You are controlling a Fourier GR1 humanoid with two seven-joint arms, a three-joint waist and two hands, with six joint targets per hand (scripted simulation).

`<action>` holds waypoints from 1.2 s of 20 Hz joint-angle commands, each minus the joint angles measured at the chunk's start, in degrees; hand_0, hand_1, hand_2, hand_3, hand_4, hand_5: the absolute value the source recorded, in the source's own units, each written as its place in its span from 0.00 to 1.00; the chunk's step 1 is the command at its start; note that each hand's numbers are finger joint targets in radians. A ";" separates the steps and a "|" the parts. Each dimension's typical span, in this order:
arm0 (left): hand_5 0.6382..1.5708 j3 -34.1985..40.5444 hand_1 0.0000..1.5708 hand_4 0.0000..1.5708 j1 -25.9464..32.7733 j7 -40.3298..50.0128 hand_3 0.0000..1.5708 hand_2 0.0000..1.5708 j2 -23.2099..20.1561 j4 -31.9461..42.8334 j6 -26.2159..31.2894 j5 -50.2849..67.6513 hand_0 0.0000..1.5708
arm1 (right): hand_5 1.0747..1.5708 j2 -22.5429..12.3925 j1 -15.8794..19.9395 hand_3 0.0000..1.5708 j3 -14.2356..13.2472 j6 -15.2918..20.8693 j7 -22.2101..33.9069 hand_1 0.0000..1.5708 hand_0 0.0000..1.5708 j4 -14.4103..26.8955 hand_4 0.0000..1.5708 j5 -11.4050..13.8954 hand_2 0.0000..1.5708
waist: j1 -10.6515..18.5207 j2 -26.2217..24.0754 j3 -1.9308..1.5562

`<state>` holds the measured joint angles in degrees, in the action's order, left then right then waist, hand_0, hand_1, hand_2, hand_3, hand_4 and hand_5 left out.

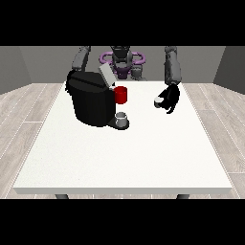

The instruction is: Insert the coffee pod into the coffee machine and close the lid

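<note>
While the large white table fills most of the front view, the robot stands small at its far edge, with its arms reaching over the tabletop. A bulky black coffee machine sits on the far left part of the table, and its grey lid is tilted up and open at the top. A small grey cup stands on the machine's low base at its near right, and the machine's red cylindrical pod holder is above it, under the open lid. The black hand at the view's right hangs over the far right part of the table, well apart from the machine, with its fingers curled round a small pale coffee pod that shows at the hand's left side. The pod is thus held in the hand, clear of the machine. Only the upper arm shows at the view's left; that hand is hidden behind the machine, so its state cannot be told.
</note>
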<state>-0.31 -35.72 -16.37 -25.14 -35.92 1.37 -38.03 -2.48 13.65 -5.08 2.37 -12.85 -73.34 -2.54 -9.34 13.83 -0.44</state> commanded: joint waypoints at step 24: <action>1.00 1.89 0.87 0.36 -4.23 5.76 0.84 0.88 10.27 -5.64 10.09 3.50 0.87 | 1.00 -1.91 -3.34 0.00 -1.43 -0.81 -1.71 0.00 0.00 9.01 0.20 -0.42 0.00 | 3.60 -13.01 0.43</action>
<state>1.90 -40.59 -14.40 -17.70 -39.65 11.22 -34.54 -4.33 11.52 -6.71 1.32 -14.30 -64.60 -3.25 -6.04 2.73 -0.01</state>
